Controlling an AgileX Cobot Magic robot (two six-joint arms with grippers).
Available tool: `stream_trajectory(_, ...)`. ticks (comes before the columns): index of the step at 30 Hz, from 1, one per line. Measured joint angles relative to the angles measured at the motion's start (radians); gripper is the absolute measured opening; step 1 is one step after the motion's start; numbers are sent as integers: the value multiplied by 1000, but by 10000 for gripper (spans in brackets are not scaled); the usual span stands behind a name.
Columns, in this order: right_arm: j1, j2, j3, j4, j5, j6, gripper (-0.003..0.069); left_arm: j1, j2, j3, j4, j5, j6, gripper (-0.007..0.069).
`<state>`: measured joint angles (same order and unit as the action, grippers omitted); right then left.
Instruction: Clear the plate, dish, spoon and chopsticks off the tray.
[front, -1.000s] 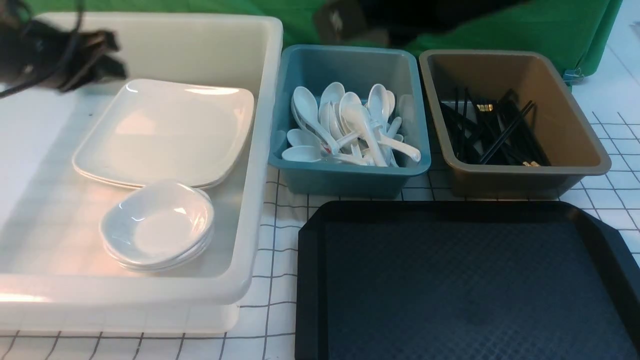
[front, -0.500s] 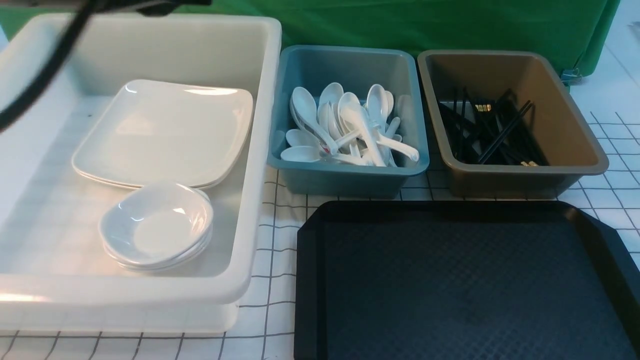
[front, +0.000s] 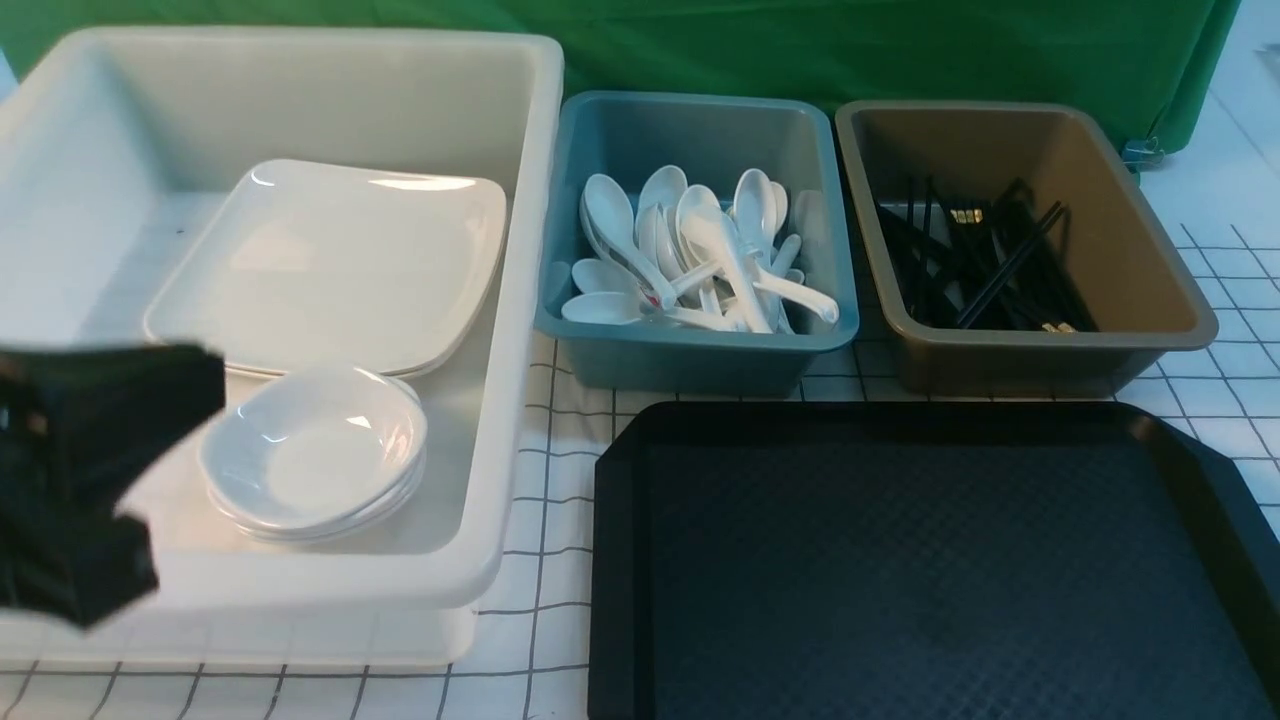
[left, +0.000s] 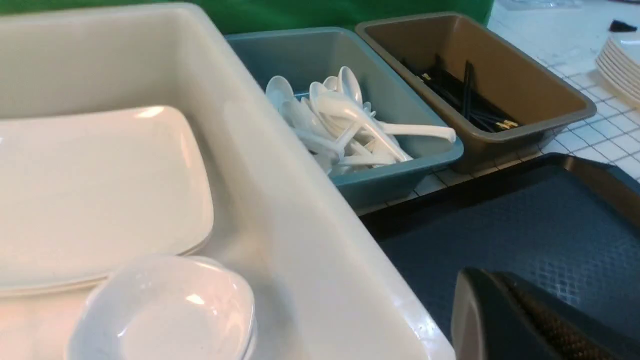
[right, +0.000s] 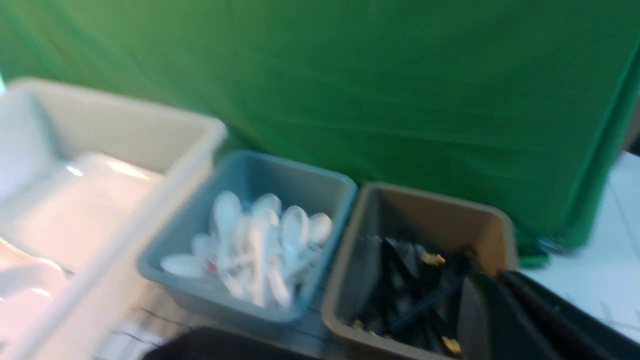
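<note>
Black and blurred, the left gripper (left: 487, 275) is shut, fingertips together with nothing between them; in the front view its arm cuts in at the left edge, in front of the white bin (front: 520, 400). The right gripper (right: 492, 280), seen in its own wrist view, is closed too and holds nothing.

Within the white bin, the plate (front: 330, 265) is one of the large rounded-square plates stacked there, though I cannot tell which. Near the bin's front wall sits a stack of small white dishes (front: 315, 450), the top one tilted, overlapping the plates' near edge in the front view. Which of them is the task's dish, I cannot tell.

Just to the right of that bin, a teal bin (front: 690, 360) holds a jumble of white spoons (front: 720, 240), one with a red mark; the task's spoon cannot be singled out. Beside it, a brown bin (front: 1050, 365) holds black chopsticks (front: 1010, 265), some with gold bands, crossing each other.

Nearer the camera, the black tray (front: 930, 560) lies flat on the grid-lined cloth (front: 550, 560), its diamond texture showing. Behind the bins hangs green cloth (front: 700, 50). Stacked white plates (left: 620, 65) stand beyond the brown bin in the left wrist view.
</note>
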<state>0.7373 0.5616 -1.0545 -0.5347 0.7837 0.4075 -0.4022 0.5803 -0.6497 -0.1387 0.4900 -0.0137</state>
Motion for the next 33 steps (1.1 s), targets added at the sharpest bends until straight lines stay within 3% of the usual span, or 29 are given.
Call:
stream_trajectory(2, 0, -161, 207, -1, -219, 54, 19, 0, -68, 135, 2, -132, -43, -11)
stream_trajectory(6, 0, -339, 454, 0, -474, 72, 19, 0, -114, 266, -31, -322, -51, -8)
stream_trajectory(10, 0, -435, 590, 0, -637, 82, 28, 0, -115, 332, -44, -420, -51, -3)
stream_trajectory(23, 0, -461, 626, -3, -693, 87, 73, 0, -115, 351, -27, -461, -51, -1)
stream_trajectory(33, 0, -461, 627, -4, -693, 87, 102, 0, -115, 351, 64, -460, -51, 0)
